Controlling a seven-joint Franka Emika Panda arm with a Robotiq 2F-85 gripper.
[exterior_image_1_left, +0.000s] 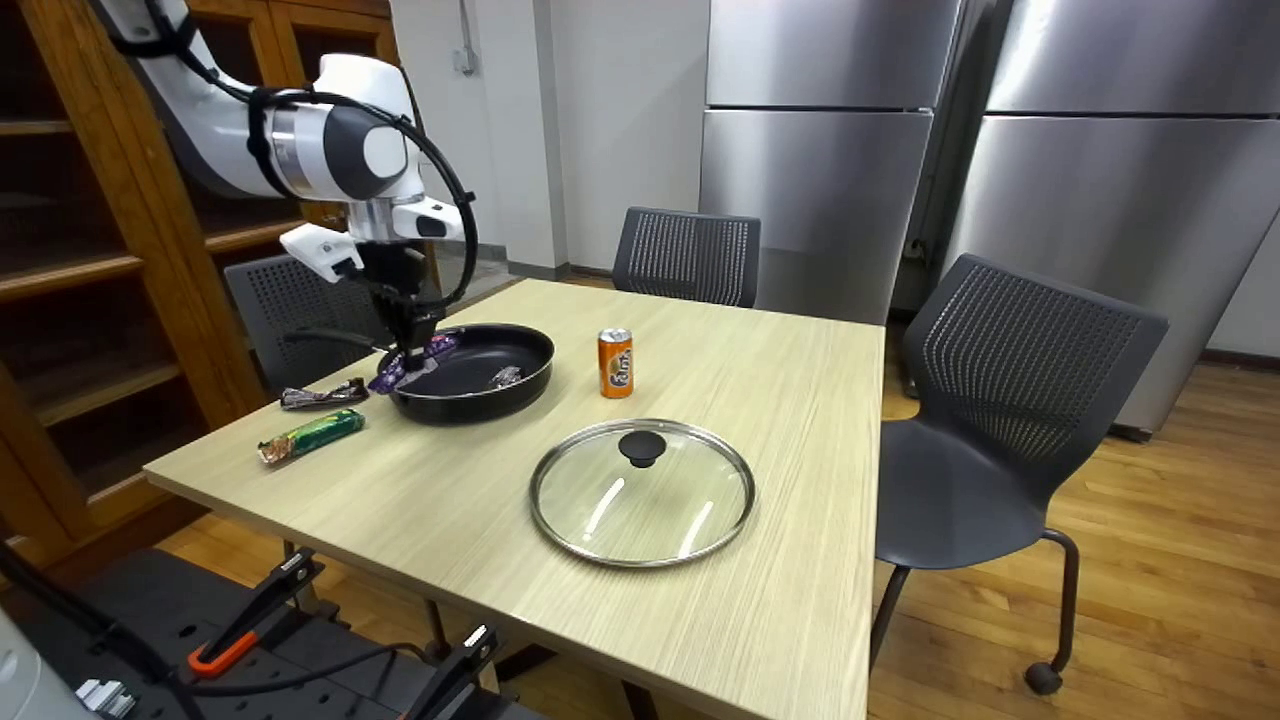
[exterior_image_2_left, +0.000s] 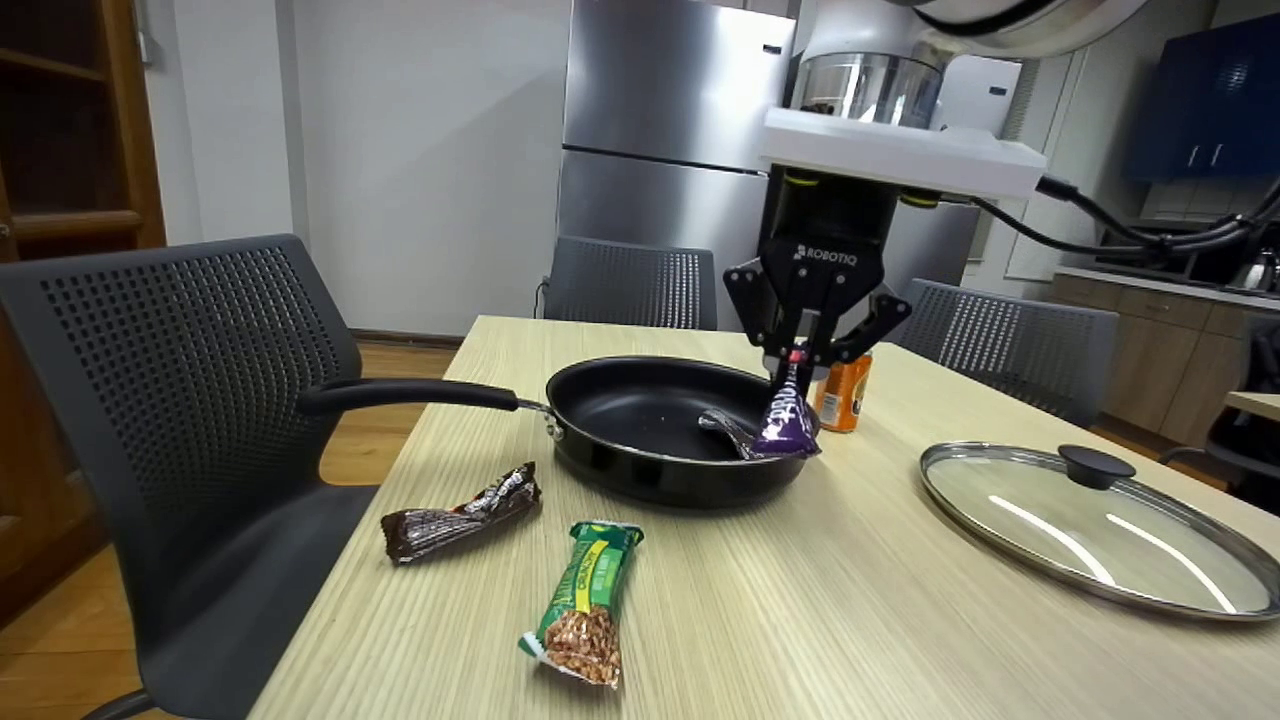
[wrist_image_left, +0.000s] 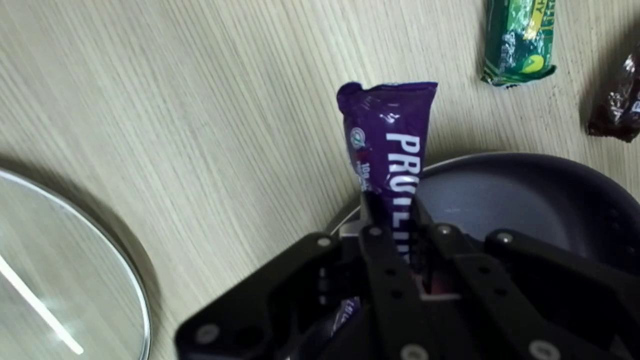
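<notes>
Left of the claw (exterior_image_2_left: 797, 362), as an exterior view shows it, a grey chair (exterior_image_2_left: 195, 390) stands beside the tabletop (exterior_image_2_left: 820, 620), followed by a brown-wrapped bar (exterior_image_2_left: 462, 515) and a green-wrapped bar (exterior_image_2_left: 590, 600) lying on the tabletop, then a black frying pan (exterior_image_2_left: 650, 405) whose handle (exterior_image_2_left: 412, 395) points away from the claw. Between the claw's jaws a purple-wrapped bar (exterior_image_2_left: 787, 425) is pinched, its lower end overlapping the pan's rim, though whether the two touch cannot be told. Right of the claw an orange can (exterior_image_2_left: 848, 393) stands upright near the pan, and farther right a glass lid (exterior_image_2_left: 1090, 540) lies on the tabletop, black knob (exterior_image_2_left: 1097, 465) up.
</notes>
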